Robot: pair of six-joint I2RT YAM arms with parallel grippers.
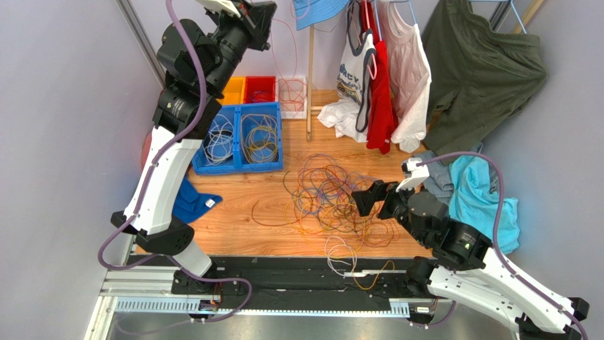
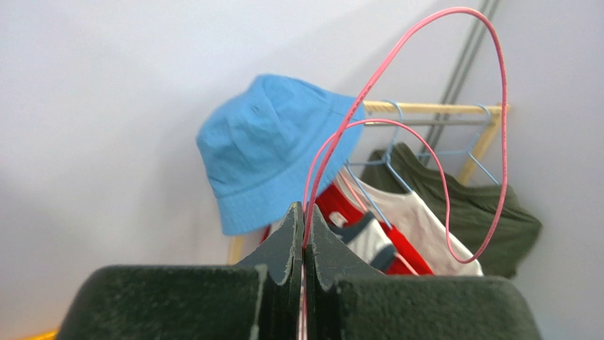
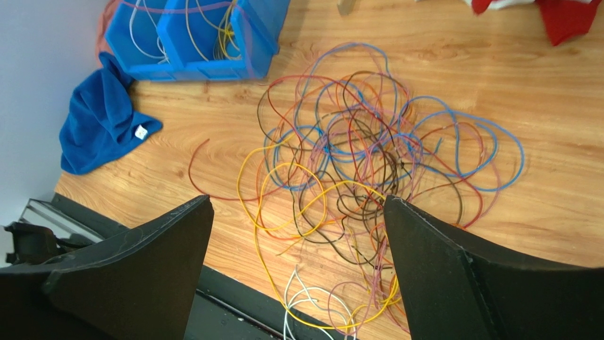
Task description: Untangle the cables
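**Left gripper (image 2: 303, 212) and right gripper (image 3: 298, 203): status**

Clamping pink cable (image 2: 505, 106) aloft near blue hat (image 2: 269, 149), left jaws pressed together. Hovering wide open on the right over tangled cables (image 3: 368, 149) lying on table (image 3: 553, 205). Storing white coils (image 1: 220, 138) and yellow coils (image 1: 260, 138) in blue bin (image 1: 237, 168), separate compartments.

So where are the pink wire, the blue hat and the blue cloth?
pink wire (image 2: 504, 106): left wrist view, right side of its loop.
blue hat (image 2: 273, 142): left wrist view, on its crown.
blue cloth (image 3: 99, 124): right wrist view, middle of its folds.
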